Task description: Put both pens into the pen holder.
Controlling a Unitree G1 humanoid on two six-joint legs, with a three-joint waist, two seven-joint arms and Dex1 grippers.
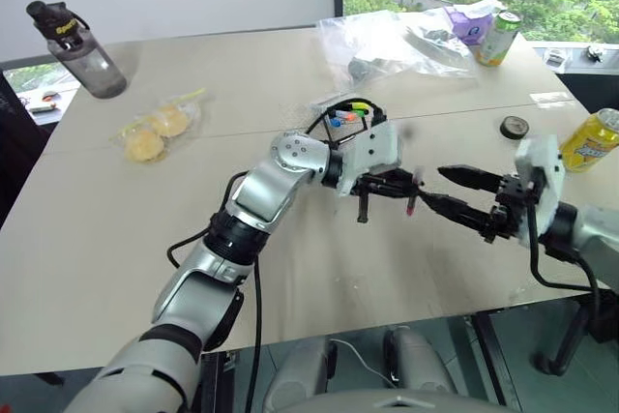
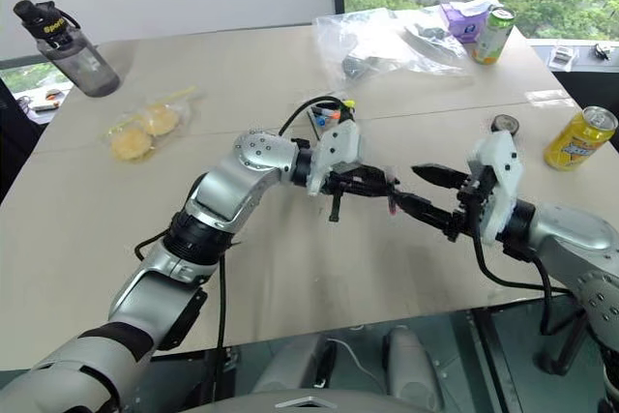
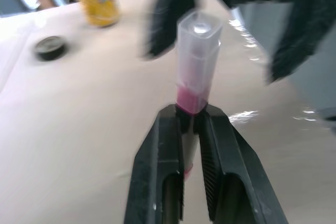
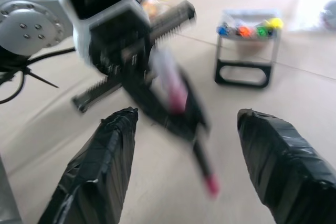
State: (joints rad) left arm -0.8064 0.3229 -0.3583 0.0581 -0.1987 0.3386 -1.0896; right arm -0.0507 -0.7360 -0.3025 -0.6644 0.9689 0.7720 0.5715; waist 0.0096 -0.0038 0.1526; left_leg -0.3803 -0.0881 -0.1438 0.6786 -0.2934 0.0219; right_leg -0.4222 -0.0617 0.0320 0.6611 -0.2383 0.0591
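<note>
Your right gripper [image 1: 462,192] hangs nearest you above the table [image 1: 145,239] with its fingers spread and the pen's tip still between them, so draw it clear toward your right. Beside it, your left gripper [image 3: 190,129] pinches the white-barrelled pen [image 3: 195,66] by its middle, fingers pressed tight on it. Turn the pen upright before carrying it to the pen holder [image 4: 248,45] beyond, and lower it between the coloured caps.
</note>
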